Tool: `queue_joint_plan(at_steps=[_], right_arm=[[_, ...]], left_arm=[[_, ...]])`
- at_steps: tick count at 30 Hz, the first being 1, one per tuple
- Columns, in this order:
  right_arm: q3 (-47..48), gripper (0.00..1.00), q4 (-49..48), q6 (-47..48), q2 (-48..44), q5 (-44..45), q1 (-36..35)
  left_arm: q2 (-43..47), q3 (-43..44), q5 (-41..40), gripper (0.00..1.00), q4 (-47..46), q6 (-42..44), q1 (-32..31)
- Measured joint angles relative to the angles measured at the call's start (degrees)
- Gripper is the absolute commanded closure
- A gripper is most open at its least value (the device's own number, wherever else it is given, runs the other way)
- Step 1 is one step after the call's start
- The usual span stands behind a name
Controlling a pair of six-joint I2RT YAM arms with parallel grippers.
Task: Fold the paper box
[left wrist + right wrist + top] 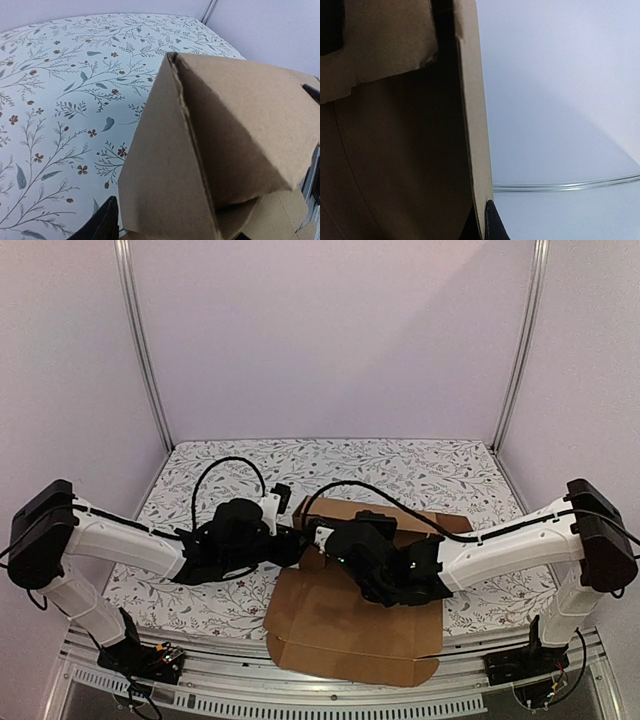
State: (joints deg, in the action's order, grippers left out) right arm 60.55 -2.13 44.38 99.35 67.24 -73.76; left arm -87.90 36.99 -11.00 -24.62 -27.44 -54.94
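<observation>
The right hand pinches the paper box wall.

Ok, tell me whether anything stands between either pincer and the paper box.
Nothing visible does. The left pincer straddles a raised corner fold of the plain brown cardboard box sheet, and the right pincer is closed on one upright panel edge. Only the flowered tablecloth lies around it.

The paper box is matt brown cardboard, smooth on its faces and fibrous at the cut edges. The table cover looks like soft matt cloth with a printed leaf pattern, while the arm shells are smooth white plastic and the corner posts dull silvery metal
</observation>
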Motion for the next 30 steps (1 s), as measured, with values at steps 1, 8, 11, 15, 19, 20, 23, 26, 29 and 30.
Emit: queue_joint_plan(at_steps=[1, 8, 11, 15, 19, 20, 23, 26, 29, 30], right_arm=[[0.0, 1.00, -0.1, 0.0, 0.2, 0.3, -0.1], [0.0, 1.00, -0.5, -0.8, 0.6, 1.4, -0.5], [0.0, 1.00, -0.3, -1.7, 0.7, 1.7, -0.5], [0.6, 1.00, 0.7, -2.9, 1.2, 2.8, -0.5], [0.8, 1.00, 1.2, -4.1, 1.4, 3.0, -0.5], [0.9, 1.00, 1.4, -4.5, 1.4, 3.0, -0.5], [1.0, 1.00, 1.7, -5.4, 1.4, 3.0, -0.5], [1.1, 1.00, 2.1, -6.5, 1.4, 3.0, -0.5], [1.4, 1.00, 2.6, -7.3, 1.4, 2.9, -0.5], [1.4, 1.00, 2.7, -7.5, 1.4, 2.9, -0.5]], left_arm=[[-0.3, 0.0, 0.0, 0.50, -0.2, -0.1, 0.0], [-2.6, 0.0, -0.1, 0.79, -1.6, -0.6, -0.4], [-3.2, 0.5, -0.3, 0.82, -1.5, -0.6, -0.5], [-4.0, 1.8, -0.6, 0.68, -0.7, -0.6, -0.6], [-4.9, 3.1, -1.3, 0.55, -0.9, -1.4, -1.4], [-5.2, 3.4, -1.6, 0.53, -1.2, -1.5, -1.6], [-6.4, 4.0, -2.3, 0.49, -1.8, -1.9, -1.9], [-8.1, 4.2, -3.3, 0.48, -2.7, -2.2, -2.1], [-9.4, 4.5, -4.7, 0.47, -4.3, -2.2, -2.4], [-9.7, 4.5, -5.0, 0.48, -4.8, -2.2, -2.4]])
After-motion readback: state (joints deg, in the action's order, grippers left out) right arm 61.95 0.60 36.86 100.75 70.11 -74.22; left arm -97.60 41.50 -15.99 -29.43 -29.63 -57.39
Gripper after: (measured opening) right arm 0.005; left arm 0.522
